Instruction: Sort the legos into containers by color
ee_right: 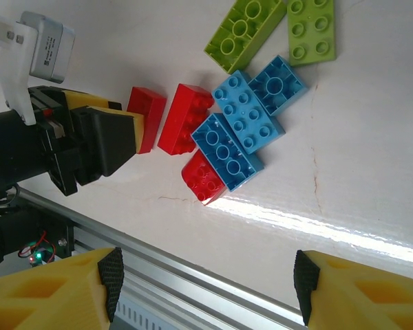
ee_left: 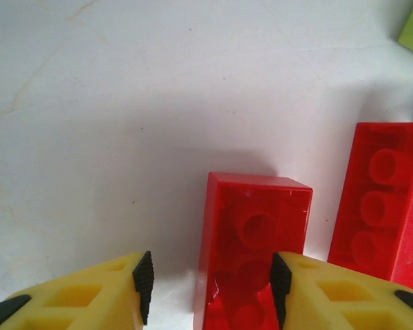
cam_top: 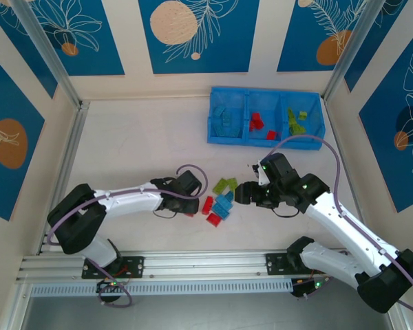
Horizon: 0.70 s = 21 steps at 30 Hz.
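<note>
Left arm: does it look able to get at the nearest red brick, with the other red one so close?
Probably yes. The left gripper straddles the nearest red brick, jaws open, with bare table on one side. The second red brick lies apart from it, leaving a gap for the other finger.

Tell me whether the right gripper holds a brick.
No, the right gripper is open and empty, apart from the bricks.

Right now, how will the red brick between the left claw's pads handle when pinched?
Red brick looks like rigid moulded plastic: probably won't flex. Glossy faces may slip in the left claw. Boxy with flat faces, so pushed it likely slides, not rolls.
</note>
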{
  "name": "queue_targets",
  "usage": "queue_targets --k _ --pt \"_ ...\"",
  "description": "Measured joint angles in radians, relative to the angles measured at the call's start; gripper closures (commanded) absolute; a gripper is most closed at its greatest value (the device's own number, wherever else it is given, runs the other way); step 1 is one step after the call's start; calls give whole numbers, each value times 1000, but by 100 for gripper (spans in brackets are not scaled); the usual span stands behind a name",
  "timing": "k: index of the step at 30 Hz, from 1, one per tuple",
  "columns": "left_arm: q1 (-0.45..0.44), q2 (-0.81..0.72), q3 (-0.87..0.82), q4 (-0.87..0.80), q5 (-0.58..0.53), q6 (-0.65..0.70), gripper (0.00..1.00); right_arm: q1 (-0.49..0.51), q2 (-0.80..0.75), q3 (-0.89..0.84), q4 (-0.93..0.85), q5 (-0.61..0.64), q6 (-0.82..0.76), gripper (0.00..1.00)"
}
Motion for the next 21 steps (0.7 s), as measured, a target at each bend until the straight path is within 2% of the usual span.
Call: queue_targets --k 5,9,14,17,21 --pt "0 39 -1 36 60 29 40 3 0 0 -3 2 9 32" --pt "2 68 15 26 60 51 56 8 0 0 -6 5 13 32" --pt "6 87 44 -27 31 72 84 13 -6 0 -19 12 17 32" --pt "4 78 47 -31 38 80 91 14 -16 1 -27 21 18 33" --pt "-18 53 88 -12 75 100 92 14 -42 13 -52 71 43 33"
